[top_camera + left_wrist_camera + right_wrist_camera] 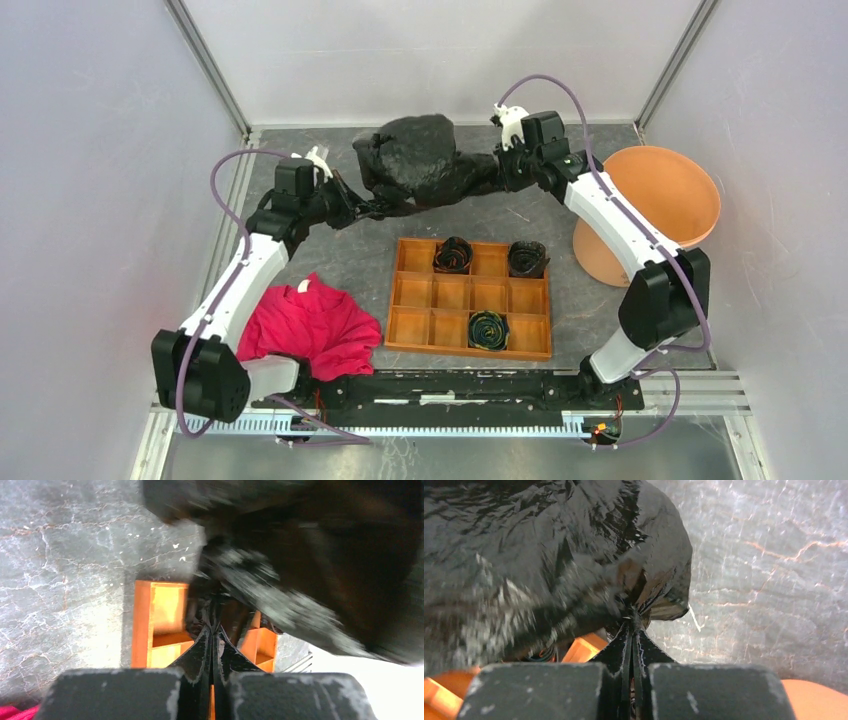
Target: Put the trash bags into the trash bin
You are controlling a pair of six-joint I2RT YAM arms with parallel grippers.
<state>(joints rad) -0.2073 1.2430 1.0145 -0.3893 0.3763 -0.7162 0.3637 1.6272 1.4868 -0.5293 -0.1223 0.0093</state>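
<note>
1. Enclosure walls (90,150). They stand outboard of both my claws and behind them. The far wall is close behind my right claw, so I judge there is little room to swing back.
2. Surface (340,255). Dark and mottled, with bare patches under and between my claws. The open lane runs from my right claw sideways to the bin.
3. Trash bag (420,155). Wrinkled glossy black film, bunched and slung between my two claws at the far side. It is not yet in the bin. The wrist views show the tray beyond it, so it looks raised, though how high I cannot tell.
4. Trash bin (660,190). Terracotta bucket with its mouth open, just to the right of my right claw. The rim is the edge to clear.
5. Tray (450,295). Square compartments, nearer my bases than both claws, clear of the sagging film.
6. Red garment (305,325). Heaped beside my left forearm, well behind my left claw and out of the path.
7. Left claw (214,625). Pinched shut on a fold of the bag's left end.
8. Right claw (631,617). Pinched shut on the bag's right end.
9. Dark rolls (453,254). Three in the tray, not to be touched.

Step in hand, as I judge it: carrying. Next, the right claw should let go first, then the left.
</note>
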